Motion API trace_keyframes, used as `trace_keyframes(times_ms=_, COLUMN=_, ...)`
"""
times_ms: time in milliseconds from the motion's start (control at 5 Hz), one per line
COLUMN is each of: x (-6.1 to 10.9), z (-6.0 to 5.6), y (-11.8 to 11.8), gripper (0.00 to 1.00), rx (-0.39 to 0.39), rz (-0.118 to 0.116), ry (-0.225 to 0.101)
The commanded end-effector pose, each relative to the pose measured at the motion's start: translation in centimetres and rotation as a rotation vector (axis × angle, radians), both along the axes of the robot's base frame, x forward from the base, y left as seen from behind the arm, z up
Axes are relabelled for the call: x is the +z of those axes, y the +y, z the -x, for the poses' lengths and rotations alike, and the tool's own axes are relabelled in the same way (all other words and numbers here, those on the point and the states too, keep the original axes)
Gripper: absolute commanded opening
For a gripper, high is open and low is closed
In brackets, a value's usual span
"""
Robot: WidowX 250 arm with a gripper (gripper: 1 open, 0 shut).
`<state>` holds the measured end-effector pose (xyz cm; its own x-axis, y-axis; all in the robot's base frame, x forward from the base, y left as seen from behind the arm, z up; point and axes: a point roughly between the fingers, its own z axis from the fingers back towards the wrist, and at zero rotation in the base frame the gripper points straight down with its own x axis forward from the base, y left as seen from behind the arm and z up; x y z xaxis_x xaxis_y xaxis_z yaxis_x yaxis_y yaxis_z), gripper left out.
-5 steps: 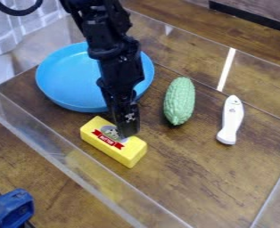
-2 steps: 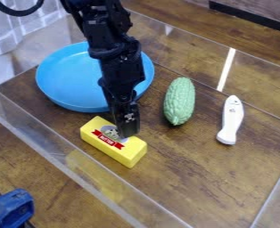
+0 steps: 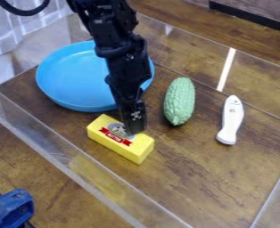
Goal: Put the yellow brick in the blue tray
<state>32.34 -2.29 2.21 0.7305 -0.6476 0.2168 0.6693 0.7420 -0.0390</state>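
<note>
The yellow brick (image 3: 116, 142), with a red label and a small round white picture on top, lies on the wooden table just in front of the blue tray (image 3: 64, 77). My gripper (image 3: 134, 126) points down near the middle of the brick's back edge, its dark fingertips low against the top edge there. The jaws stand open, and I cannot tell whether they straddle the brick or only touch it. The round, shallow blue tray holds nothing, and the arm hides part of its right rim.
A green bumpy gourd (image 3: 178, 101) lies right of the gripper. Further right is a white handle-shaped object (image 3: 229, 120). Clear plastic walls (image 3: 59, 147) fence the table at the front and left. A blue object (image 3: 9, 209) sits outside at the bottom left.
The brick has shifted a little to the right and turned slightly, and the gripper tip has shifted right with it. The jaws have stayed open.
</note>
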Motion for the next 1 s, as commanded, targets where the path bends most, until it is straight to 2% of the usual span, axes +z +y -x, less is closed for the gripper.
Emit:
trace_keyframes(times_ms=0, x=-3.1, z=0.4, y=-0.8, gripper=1.0, rx=-0.078, rz=-0.022, ry=0.044)
trace_keyframes(times_ms=800, x=-4.2, z=1.6, y=-0.9, gripper=1.0, rx=-0.103, rz=-0.003, ry=0.093)
